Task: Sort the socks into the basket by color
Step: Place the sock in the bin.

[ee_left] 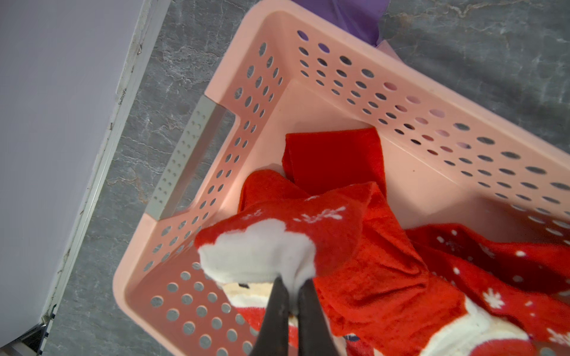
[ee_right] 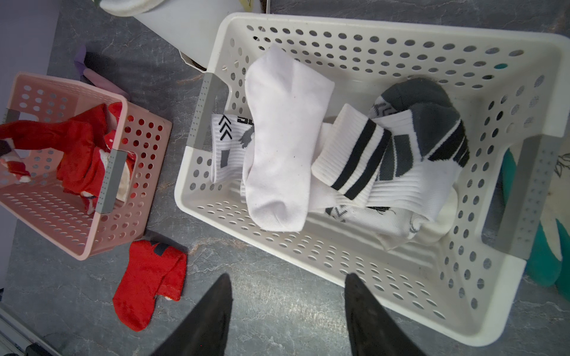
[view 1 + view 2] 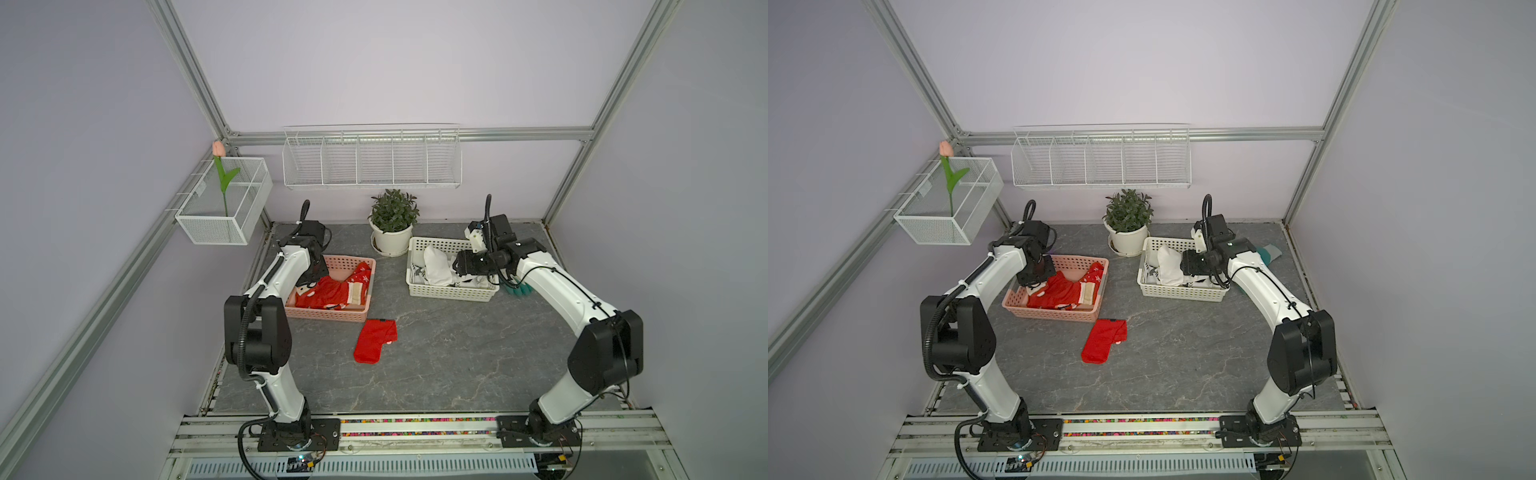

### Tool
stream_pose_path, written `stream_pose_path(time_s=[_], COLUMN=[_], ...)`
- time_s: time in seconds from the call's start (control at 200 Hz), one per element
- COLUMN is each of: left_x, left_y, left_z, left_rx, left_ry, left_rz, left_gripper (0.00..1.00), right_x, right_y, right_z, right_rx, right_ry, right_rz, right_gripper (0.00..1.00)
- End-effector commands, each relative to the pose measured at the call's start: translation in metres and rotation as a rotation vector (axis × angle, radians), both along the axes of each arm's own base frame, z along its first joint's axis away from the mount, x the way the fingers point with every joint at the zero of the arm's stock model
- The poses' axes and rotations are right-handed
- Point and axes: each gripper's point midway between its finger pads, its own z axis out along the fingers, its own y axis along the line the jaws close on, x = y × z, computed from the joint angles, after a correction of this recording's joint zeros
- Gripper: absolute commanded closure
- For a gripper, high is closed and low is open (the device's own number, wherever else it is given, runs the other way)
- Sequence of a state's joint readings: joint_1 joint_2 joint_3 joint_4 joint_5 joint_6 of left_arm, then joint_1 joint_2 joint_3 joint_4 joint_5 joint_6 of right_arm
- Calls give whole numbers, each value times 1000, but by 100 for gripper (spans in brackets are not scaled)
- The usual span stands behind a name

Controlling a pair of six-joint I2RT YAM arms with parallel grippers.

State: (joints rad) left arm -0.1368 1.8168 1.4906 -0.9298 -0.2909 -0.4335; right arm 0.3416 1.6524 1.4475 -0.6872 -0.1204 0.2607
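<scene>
Two baskets sit toward the back of the tabletop point(image 3: 457, 365): a pink basket point(image 3: 332, 316) on the robot's left and a white basket point(image 3: 451, 293) on its right, with a potted plant point(image 3: 392, 220) between and behind them.

The left end effector point(image 1: 293, 285) is down inside the pink basket, near its left end. Its dark fingers point(image 1: 274, 308) are almost together and pinch the white patch of a red snowflake sock point(image 1: 308, 228). The rest of that sock drapes over the other red socks point(image 3: 336, 293) heaped in the same basket. From the left wrist view a bit of purple fabric point(image 1: 354, 15) shows just behind the basket's far wall; what it is I cannot tell.

One plain red sock point(image 3: 374, 340) lies flat on the tabletop just in front of the pink basket's right corner, apart from both arms. It is visible in both top views and in the right wrist view point(image 2: 148, 283).

The right end effector point(image 2: 287, 277) hangs above the white basket with its jaws spread wide and nothing between them. Inside that basket a plain white sock point(image 2: 283, 138) lies across a pile of white socks with black and grey stripes point(image 2: 354, 154).

A teal-and-white glove point(image 3: 517, 289) lies on the tabletop just beside the white basket's right end, partly hidden under the right arm.
</scene>
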Motion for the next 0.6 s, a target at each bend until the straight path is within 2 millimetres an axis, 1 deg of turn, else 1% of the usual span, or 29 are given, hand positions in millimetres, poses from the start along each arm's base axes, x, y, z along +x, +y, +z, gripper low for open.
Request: stream_pose_path(time_s=[0.0,0.085,0.24,0.32,0.475,0.595], left_x=[9,9,5,1,-7,-14], left_y=[0,-1,-9,-16,-45,-67], left_z=[6,5,12,15,28,39], left_rx=[-8,-18,-58,-68,-79,-97], left_ry=[-25,-25,-53,-59,-72,-86], left_rz=[19,17,6,-10,-83,-137], left_gripper=[81,68,45,39,30,27], right_x=[3,2,2,2,1,-2], right_y=[-1,-2,-1,-2,-1,-1], right_z=[4,3,2,2,0,-2], right_rx=[-3,-4,-2,0,6,3], right_ry=[-12,-10,-6,-9,-5,3], right_rz=[2,-1,-1,-3,-5,-3], right_gripper=[40,40,40,39,40,40])
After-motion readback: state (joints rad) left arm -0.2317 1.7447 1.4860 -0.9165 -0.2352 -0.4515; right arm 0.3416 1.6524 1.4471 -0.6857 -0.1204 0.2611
